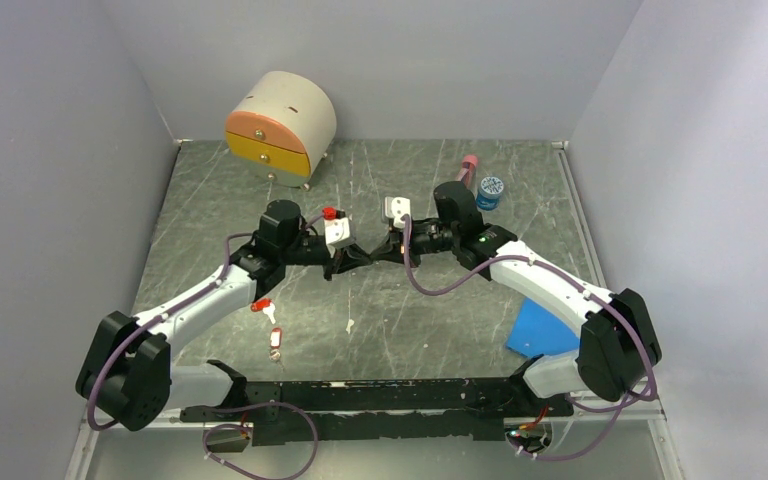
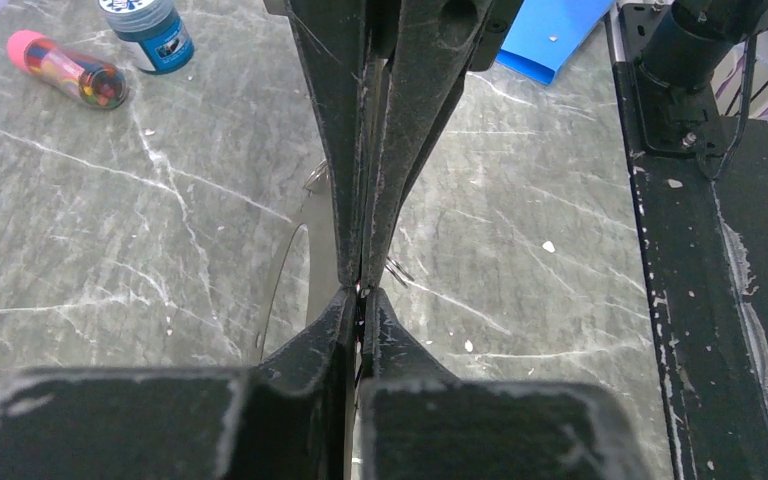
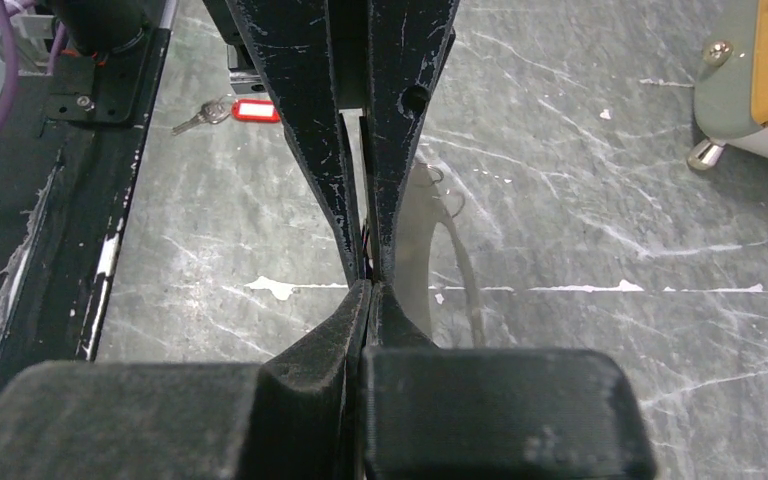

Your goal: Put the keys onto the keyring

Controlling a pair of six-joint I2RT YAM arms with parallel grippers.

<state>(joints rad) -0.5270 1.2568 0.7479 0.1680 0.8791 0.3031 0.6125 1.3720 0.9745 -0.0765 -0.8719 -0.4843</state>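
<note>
Right now I am seeing the left gripper (image 2: 358,300) and right gripper (image 3: 368,285) pinched narrow, tip to tip at mid-frame. The keyring (image 2: 276,285) is arcing just beside them, while two keys (image 1: 263,306) are lying lower left

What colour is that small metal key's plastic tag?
Red tag, white label; clearest in right wrist view.

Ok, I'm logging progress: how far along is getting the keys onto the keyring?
Done: nothing visibly threaded. In hand: left gripper and right gripper shut tip to tip at the large clear plastic keyring. Remaining: two red-tagged metal keys lie loose.
</note>
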